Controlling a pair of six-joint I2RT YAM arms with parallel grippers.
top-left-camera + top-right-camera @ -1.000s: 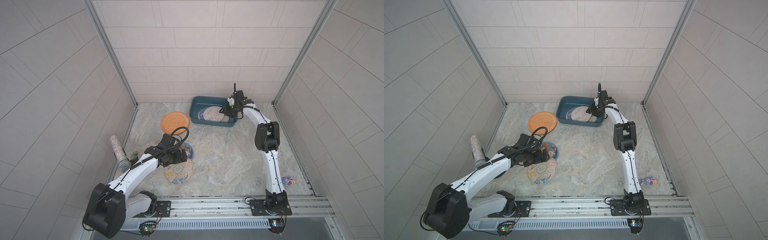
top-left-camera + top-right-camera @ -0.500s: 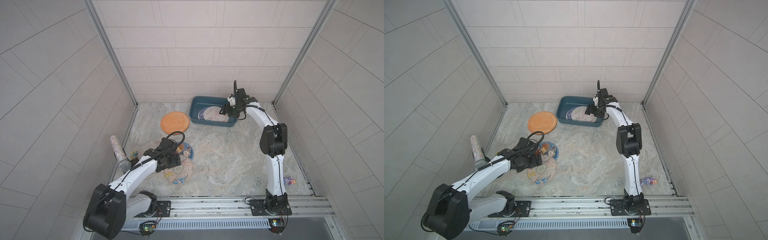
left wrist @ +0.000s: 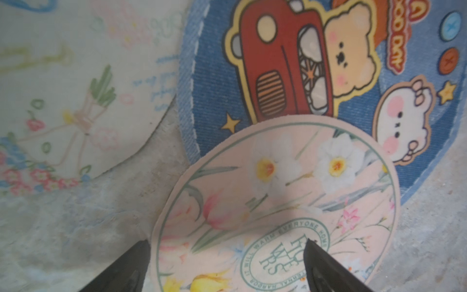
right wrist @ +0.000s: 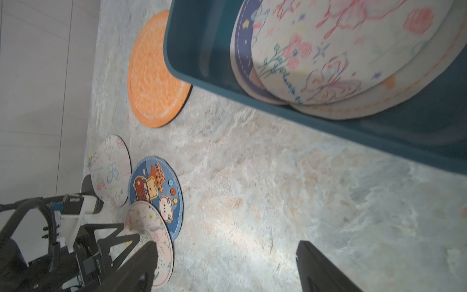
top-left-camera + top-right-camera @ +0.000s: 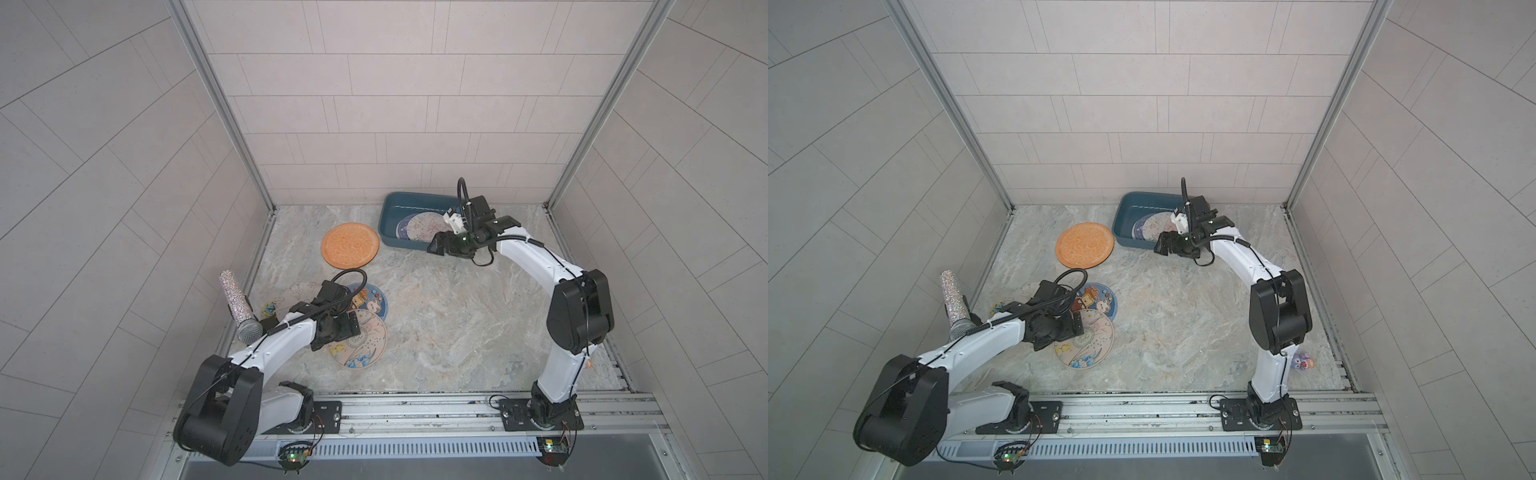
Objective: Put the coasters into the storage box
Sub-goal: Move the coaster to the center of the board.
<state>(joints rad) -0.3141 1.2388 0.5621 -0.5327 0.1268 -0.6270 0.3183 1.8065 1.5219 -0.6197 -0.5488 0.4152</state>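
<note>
The left gripper (image 3: 226,242), fingers apart, straddles the edge of a pink flower coaster (image 3: 278,189) overlapping the blue coaster (image 3: 214,75). An orange coaster (image 5: 350,245) lies beside the teal box (image 5: 388,220), which holds a butterfly coaster (image 4: 341,50); the right gripper (image 4: 226,244) gapes empty outside.

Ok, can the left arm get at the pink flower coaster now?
Probably yes: the left pincer hangs open over the edge of the pink flower coaster. That coaster lies on top, overlapping the blue cartoon coaster, with nothing covering it.

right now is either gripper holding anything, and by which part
Nothing is held. Left gripper open over the floral coaster; right gripper open, empty, beside the storage box.
</note>
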